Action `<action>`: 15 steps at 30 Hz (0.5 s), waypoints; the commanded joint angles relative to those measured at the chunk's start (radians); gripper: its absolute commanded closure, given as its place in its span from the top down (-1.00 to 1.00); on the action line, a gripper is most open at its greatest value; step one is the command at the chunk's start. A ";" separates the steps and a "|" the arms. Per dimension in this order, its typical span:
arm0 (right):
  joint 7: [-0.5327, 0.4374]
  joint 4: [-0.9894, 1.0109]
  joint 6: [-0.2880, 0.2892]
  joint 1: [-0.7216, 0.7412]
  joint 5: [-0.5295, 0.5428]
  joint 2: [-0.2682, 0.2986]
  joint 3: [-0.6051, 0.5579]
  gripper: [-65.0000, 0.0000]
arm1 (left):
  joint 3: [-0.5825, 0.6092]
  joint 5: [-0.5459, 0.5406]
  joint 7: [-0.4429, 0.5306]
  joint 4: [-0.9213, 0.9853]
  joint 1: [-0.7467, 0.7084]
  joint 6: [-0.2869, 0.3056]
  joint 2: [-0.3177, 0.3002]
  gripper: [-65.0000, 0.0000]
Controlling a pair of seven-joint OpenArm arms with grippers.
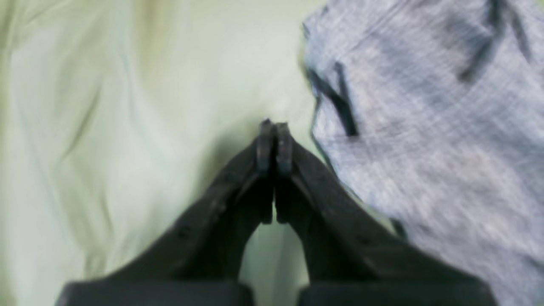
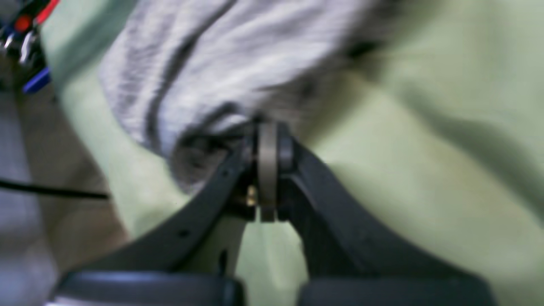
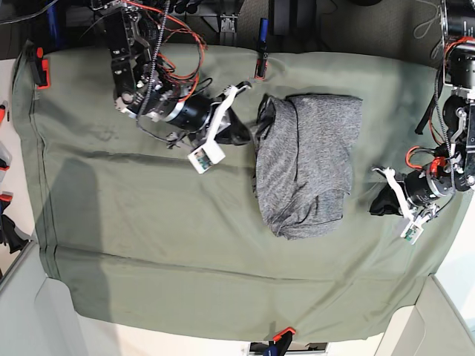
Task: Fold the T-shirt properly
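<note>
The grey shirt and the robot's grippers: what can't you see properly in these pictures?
- T-shirt: base view shows a folded bundle; the sleeves are tucked out of sight.
- Right gripper: shut at the shirt's edge, but right wrist blur makes its empty fingertips hard to see.
- Left gripper: shut over the green table cloth; in the base view it is too small to read.

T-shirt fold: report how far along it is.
Done: the T-shirt is already gathered into a narrow, rumpled bundle on the green table cloth. In hand: the right gripper has its fingers shut at the shirt's edge, holding nothing; the left gripper is shut, beside the shirt. Left: squaring and flattening the bundle.
</note>
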State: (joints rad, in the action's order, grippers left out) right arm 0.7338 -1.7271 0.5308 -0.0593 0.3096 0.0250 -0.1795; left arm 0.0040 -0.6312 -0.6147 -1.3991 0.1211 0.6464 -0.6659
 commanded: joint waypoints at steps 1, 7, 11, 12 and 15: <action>-0.019 -0.040 0.003 0.009 0.029 0.006 0.024 -1.00 | -0.041 -0.030 -0.002 -0.037 -0.019 -0.002 -0.040 -1.00; 0.002 -0.125 -0.003 -0.074 0.089 0.075 0.169 -1.00 | -0.272 -0.180 -0.105 -0.182 -0.277 0.052 -0.065 -1.00; 0.034 -0.186 -0.003 -0.178 0.150 0.136 0.266 -1.00 | -0.404 -0.267 -0.188 -0.291 -0.484 0.052 -0.065 -1.00; 0.034 -0.202 -0.003 -0.211 0.171 0.154 0.290 -1.00 | -0.431 -0.267 -0.198 -0.323 -0.541 0.052 -0.065 -1.00; 0.035 -0.244 -0.003 -0.318 0.240 0.212 0.352 -1.00 | -0.499 -0.267 -0.198 -0.414 -0.718 0.052 -0.062 -1.00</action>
State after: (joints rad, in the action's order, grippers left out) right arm 0.7853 -1.9530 0.5198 -0.3767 0.5350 0.2302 0.1692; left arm -0.4843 -0.8867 -0.8249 -1.8000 -0.5991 0.6895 -0.7086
